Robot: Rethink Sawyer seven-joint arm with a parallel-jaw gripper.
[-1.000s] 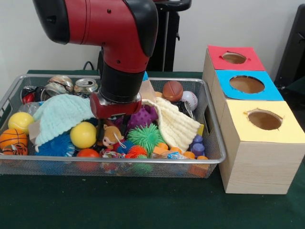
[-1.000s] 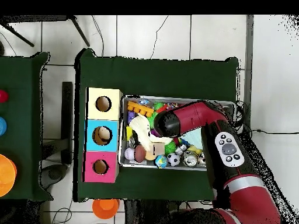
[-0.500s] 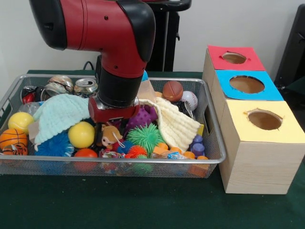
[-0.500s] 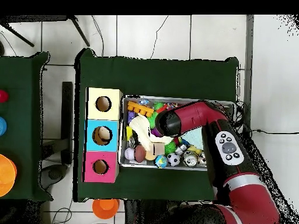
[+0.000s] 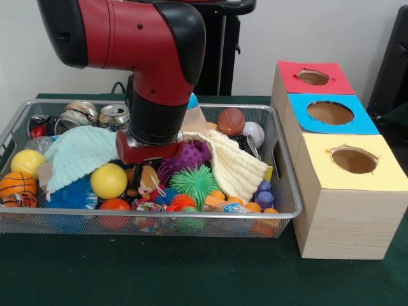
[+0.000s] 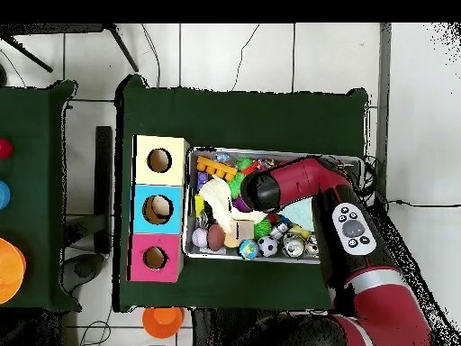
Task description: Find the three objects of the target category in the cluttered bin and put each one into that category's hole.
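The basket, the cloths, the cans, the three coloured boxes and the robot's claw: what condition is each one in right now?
bin: crowded with toys.
mint cloth: draped over toys.
cream cloth: crumpled over toys.
cans: dented, in the far corner.
red box, blue box, yellow box: holes uncovered.
gripper: down among the toys, fingers partly hidden.

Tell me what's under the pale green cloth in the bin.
A spiky blue ball pokes out below the pale green cloth, and a yellow ball sits at its lower edge. Whatever lies beneath the cloth's middle is covered in both views.
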